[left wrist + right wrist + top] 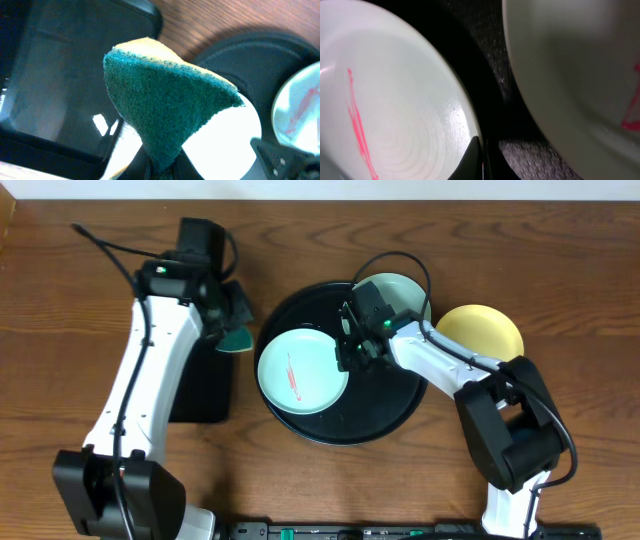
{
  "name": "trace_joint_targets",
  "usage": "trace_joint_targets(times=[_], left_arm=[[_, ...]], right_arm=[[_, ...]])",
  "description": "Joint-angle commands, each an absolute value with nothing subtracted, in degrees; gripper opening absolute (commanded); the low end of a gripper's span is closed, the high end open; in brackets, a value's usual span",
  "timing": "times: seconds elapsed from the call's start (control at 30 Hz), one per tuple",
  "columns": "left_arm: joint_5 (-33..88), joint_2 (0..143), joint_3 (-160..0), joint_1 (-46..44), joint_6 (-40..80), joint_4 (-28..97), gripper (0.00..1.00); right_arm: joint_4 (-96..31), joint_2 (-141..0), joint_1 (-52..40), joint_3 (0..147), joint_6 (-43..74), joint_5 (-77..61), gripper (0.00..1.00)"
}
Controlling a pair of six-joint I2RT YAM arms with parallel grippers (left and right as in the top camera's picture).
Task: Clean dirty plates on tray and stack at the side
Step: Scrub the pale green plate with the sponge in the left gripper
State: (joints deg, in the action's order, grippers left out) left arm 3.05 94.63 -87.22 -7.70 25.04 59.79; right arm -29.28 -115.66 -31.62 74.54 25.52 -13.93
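Sponge [165, 95], clamped in my left claw [233, 326], hangs left of the tray [385, 425]. Streaked mint plate [302, 370] on it, second mint plate [405, 290] at its far rim, yellow plate [485, 330] right of it: three. I cannot tell my right claw's [350, 352] grip.

A robotics lab bench, not a kitchen: a white-and-black left arm [150, 370] and right arm [440, 360] stand on a bare wood-grain table [60, 330]. A loose cable [100, 242] trails from one. Plates [300, 370], a round black tray [380, 405] and a green sponge [238, 340] lie out as props.
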Motion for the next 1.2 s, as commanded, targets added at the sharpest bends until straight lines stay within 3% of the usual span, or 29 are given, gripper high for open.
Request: trace_joint_targets(times=[0.0, 0.37, 0.77, 0.9, 1.03, 1.17], left_arm=[[2.50, 94.85, -85.03, -10.57, 25.78, 59.72, 0.07], [2.48, 102.96, -79.61, -20.05, 28.82, 53.17, 0.08], [2.57, 116.73, -79.61, -21.37, 28.40, 50.65, 0.07], [7.35, 117.80, -79.61, -21.45, 23.44, 49.39, 0.07], [20.36, 117.78, -79.61, -21.45, 12.03, 44.47, 0.07], [20.99, 117.78, -79.61, -21.45, 10.98, 40.82, 0.07]], right_arm=[[-29.10, -118.65, -31.62, 75.22, 30.11, -13.56, 0.01], [-29.26, -118.74, -31.18, 75.22, 30.59, -13.76, 0.01], [-29.32, -118.74, -31.16, 75.22, 30.59, -13.74, 0.01], [-29.32, -118.74, -31.16, 75.22, 30.59, -13.74, 0.01], [-29.32, -118.74, -31.16, 75.22, 30.59, -13.74, 0.01], [-29.30, -118.74, -31.18, 75.22, 30.17, -13.76, 0.01]])
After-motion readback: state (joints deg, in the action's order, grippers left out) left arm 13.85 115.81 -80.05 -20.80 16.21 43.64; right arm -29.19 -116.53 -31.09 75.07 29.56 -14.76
